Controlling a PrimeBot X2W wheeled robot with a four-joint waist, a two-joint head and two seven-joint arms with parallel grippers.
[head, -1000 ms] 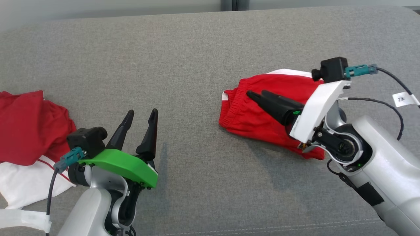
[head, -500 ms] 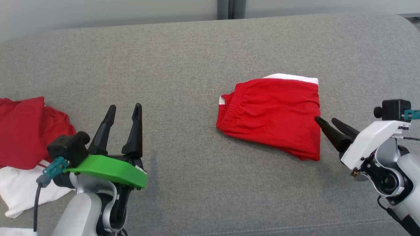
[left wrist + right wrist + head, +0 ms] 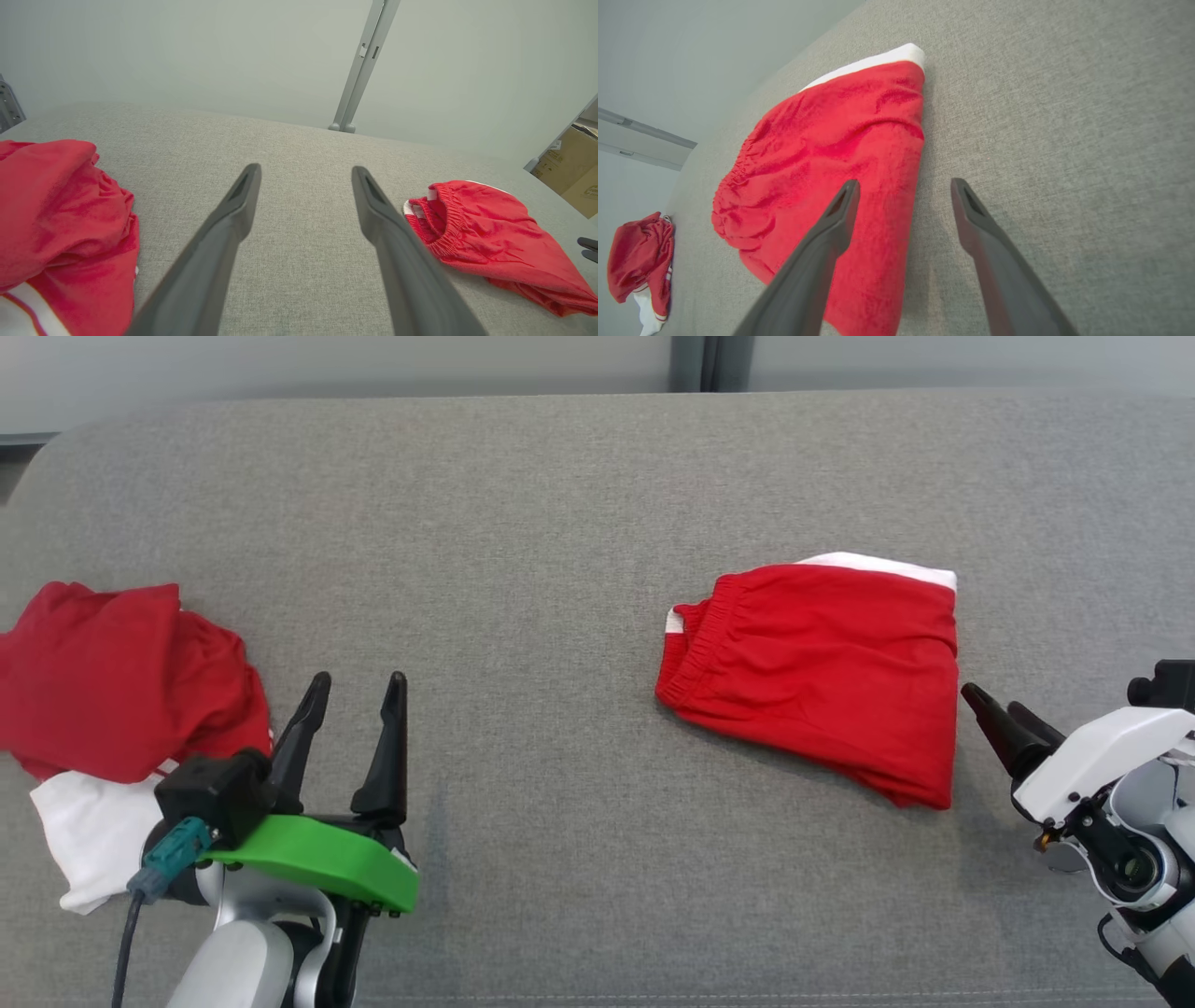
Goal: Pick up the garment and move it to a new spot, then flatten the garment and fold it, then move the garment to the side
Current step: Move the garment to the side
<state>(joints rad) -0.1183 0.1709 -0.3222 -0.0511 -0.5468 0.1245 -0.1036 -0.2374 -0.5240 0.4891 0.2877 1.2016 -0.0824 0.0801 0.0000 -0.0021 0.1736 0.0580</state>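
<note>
The folded, white-trimmed red fabric shorts (image 3: 822,663) lie on the grey upholstered cushion (image 3: 523,569), just beside the right gripper (image 3: 991,702) — it and the left gripper (image 3: 358,681) gape empty. A sideways drag may undo the fold.

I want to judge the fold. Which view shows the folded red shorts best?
The head view: the folded red shorts lie whole, every edge unobstructed. The left wrist view shows the shorts low and oblique, waistband nearest. The right wrist view shows them close, partly behind a finger of the right gripper and cut by the frame.
</note>
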